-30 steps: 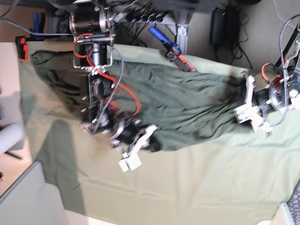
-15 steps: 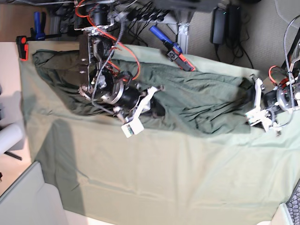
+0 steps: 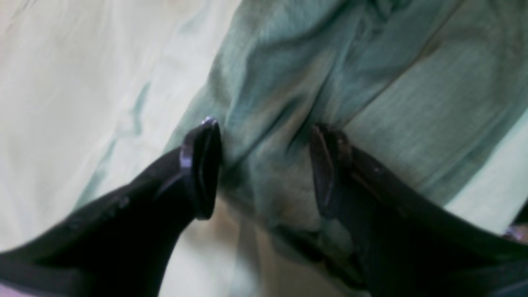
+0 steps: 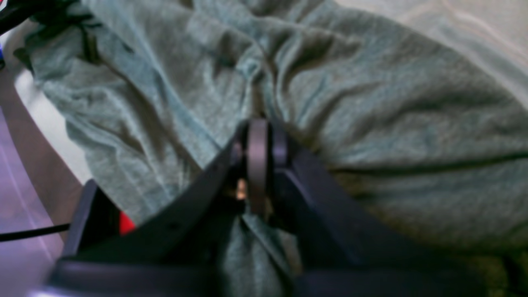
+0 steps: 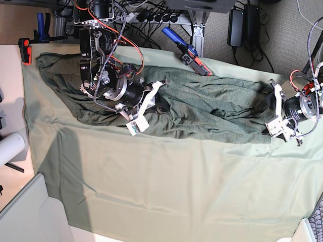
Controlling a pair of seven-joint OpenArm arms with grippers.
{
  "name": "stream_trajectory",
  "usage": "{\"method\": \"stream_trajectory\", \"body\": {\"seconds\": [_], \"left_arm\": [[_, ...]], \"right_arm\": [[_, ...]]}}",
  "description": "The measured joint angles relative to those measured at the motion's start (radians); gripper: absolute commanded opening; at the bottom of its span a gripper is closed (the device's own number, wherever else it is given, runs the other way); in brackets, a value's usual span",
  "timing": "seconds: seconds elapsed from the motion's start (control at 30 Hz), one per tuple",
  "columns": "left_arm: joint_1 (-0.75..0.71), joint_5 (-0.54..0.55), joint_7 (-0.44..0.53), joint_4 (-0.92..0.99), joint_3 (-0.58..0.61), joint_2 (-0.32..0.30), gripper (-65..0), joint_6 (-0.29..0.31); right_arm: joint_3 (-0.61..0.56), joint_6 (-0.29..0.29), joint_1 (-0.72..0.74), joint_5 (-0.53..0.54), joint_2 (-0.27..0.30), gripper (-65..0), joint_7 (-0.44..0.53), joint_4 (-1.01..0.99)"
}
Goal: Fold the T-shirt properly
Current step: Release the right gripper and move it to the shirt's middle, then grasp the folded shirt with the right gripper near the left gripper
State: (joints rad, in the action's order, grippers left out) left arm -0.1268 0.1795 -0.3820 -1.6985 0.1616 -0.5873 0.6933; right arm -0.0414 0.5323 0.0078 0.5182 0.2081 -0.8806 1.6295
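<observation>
Since a second ago the right claw [image 5: 157, 103] has slid back over the T-shirt [image 5: 212, 111], dragging the fabric's near edge back with it, while the left claw [image 5: 273, 112] has shifted little at the shirt's far end. The right wrist view shows its jaws nearly closed, pinching a ridge of shirt; the base view hides this. The left claw stands wide, shirt bunched between its fingers [image 3: 202, 165] on the cloth-covered counter [image 5: 176, 186].

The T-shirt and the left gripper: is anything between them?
Nothing visible. The left gripper has its jaws apart directly over a fold of the T-shirt, with shirt fabric between the fingers.
</observation>
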Motion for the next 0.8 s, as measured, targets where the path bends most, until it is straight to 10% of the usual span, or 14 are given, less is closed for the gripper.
{"method": "stream_trajectory", "body": {"seconds": [0.1, 0.4, 0.57, 0.8], "left_arm": [[-0.001, 0.057, -0.026, 0.0, -0.012, 0.0, -27.5, 0.0], [0.0, 0.383, -0.053, 0.0, -0.256, 0.016, -27.6, 0.003], [0.0, 0.493, -0.139, 0.0, -0.32, 0.022, -27.6, 0.003], [-0.003, 0.552, -0.164, 0.0, -0.32, 0.023, -27.6, 0.003]], "right_arm": [[0.0, 0.0, 0.0, 0.001, 0.002, -38.7, 0.0, 0.0], [0.013, 0.0, 0.006, 0.071, 0.0, -38.8, 0.035, 0.067], [0.018, -0.001, 0.048, 0.043, -0.018, -65.0, 0.049, 0.078], [0.019, 0.0, 0.068, -0.019, -0.107, -65.0, 0.095, 0.078]]}}
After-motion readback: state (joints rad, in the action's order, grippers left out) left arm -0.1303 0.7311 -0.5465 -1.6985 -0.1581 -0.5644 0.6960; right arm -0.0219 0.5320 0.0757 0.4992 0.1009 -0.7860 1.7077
